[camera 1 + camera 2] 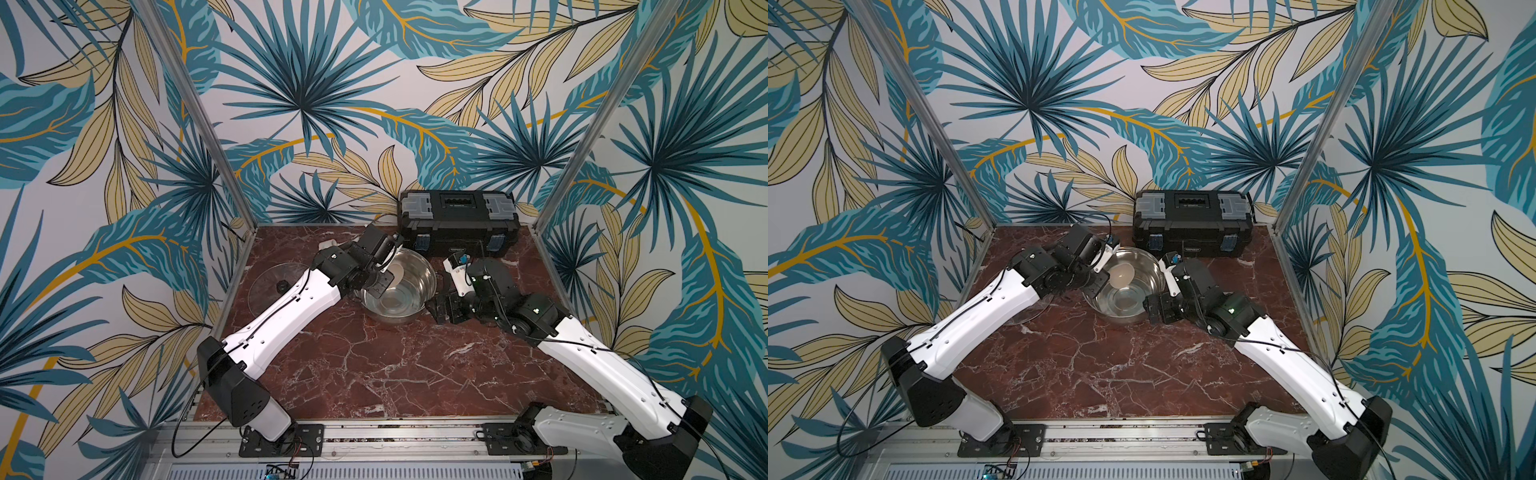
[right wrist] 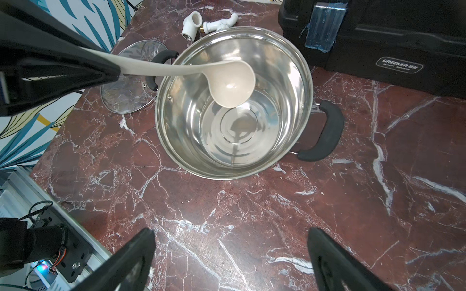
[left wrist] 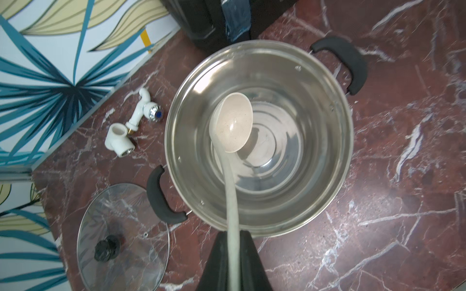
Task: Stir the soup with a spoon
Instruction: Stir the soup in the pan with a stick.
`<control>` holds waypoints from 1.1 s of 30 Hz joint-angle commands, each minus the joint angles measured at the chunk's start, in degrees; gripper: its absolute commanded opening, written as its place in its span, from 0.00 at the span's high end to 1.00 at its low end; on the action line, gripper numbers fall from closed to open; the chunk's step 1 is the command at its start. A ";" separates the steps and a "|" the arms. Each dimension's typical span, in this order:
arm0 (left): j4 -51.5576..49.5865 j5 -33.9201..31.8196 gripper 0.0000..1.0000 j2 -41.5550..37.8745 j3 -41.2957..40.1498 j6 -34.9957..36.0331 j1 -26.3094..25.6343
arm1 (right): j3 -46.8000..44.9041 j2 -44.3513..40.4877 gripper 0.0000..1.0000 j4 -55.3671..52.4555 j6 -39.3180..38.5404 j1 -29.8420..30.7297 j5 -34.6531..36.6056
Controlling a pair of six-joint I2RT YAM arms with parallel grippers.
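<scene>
While the left gripper [image 3: 233, 235] is clamped on the handle of the spoon [image 3: 232, 123], the cream bowl hangs inside the steel pot [image 3: 335, 141], apparently clear of its floor, at mid-frame in both top views. The right gripper [image 2: 230, 236] stands wide with nothing between its jaws, just right of the pot. A glass lid [image 3: 126, 226] lies left of the pot. A black toolbox [image 1: 457, 220] sits above it in frame.
</scene>
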 commanded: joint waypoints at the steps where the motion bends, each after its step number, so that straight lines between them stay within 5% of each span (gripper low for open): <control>1: 5.98 4.04 1.00 0.68 0.58 -0.72 -1.36 | -1.12 -1.12 0.00 -0.70 -0.44 0.30 1.22; 8: 2.74 10.45 1.00 1.37 1.45 -2.96 -1.63 | -1.16 -1.57 0.00 -1.27 -0.79 0.36 1.49; 15: -6.32 10.17 1.00 0.42 1.58 -3.72 -1.63 | -1.04 -1.25 0.00 -0.67 -0.60 0.31 1.05; 26: -14.33 -5.63 1.00 0.26 2.50 -1.60 -0.90 | -2.11 -1.47 0.01 0.39 0.54 0.30 0.18; 33: -8.31 -11.01 1.00 1.55 2.12 0.04 -0.84 | -3.23 -2.88 0.01 0.22 0.63 0.28 1.07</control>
